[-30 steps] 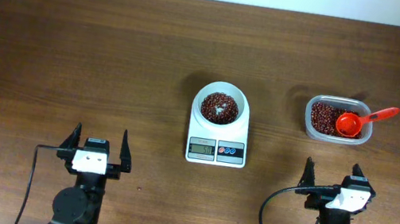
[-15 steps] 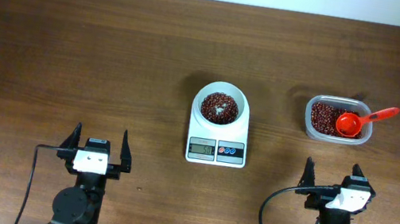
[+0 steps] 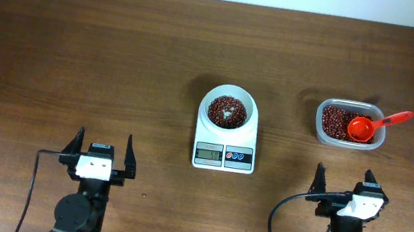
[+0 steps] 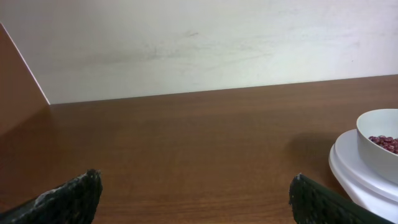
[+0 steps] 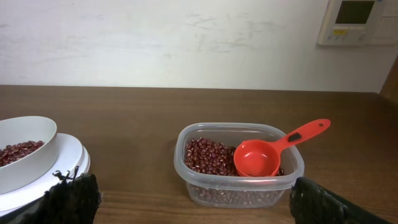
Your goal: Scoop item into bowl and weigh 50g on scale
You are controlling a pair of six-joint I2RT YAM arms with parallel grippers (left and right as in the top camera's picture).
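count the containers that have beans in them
2. The white bowl sits on the scale at the centre. The clear tub stands apart to its right, with the red scoop resting in it. Nothing suggests another is hidden.

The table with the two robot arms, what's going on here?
Nothing is being handled right now. The left gripper and right gripper both sit open and empty at the near edge of the table. A white bowl with some red-brown beans stands on the scale in the middle. To its right, a clear tub holds more beans, with the orange-red scoop resting in it. The scale's reading is too small to make out.
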